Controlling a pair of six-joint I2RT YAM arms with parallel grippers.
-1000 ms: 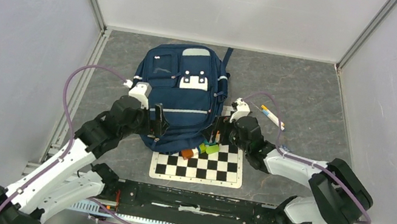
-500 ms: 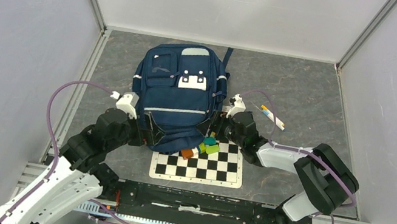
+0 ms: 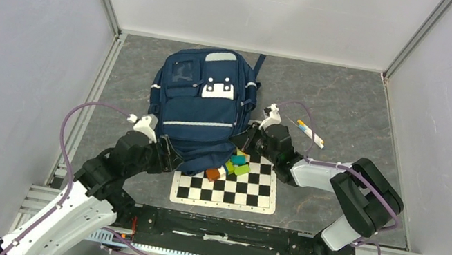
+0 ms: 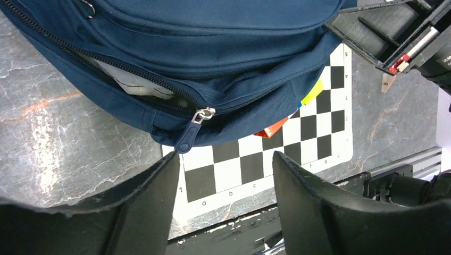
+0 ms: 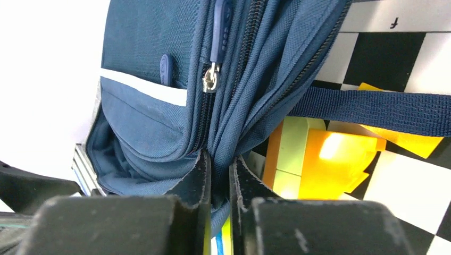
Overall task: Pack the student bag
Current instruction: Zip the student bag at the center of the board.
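The student bag (image 3: 202, 106), navy with grey stripes, lies flat on the table with its near end over a chessboard mat (image 3: 226, 191). My right gripper (image 3: 250, 143) is at the bag's near right corner. In the right wrist view it (image 5: 219, 156) is shut on a fold of the bag's fabric (image 5: 149, 53), just below a zipper pull (image 5: 211, 79). My left gripper (image 3: 169, 153) is at the near left corner. In the left wrist view it (image 4: 223, 159) stands open with nothing between its fingers, just short of the bag (image 4: 213, 53). A zipper pull (image 4: 194, 130) hangs by its left fingertip.
Several coloured blocks (image 3: 230, 165) lie on the mat against the bag's near end, seen yellow and green (image 5: 319, 154) under a bag strap (image 5: 372, 109). Markers (image 3: 310, 132) lie right of the bag. White walls and metal rails enclose the table.
The right gripper has closed on the bag's fabric at the near right corner. The left gripper has drawn back toward the near left and its jaws have narrowed.
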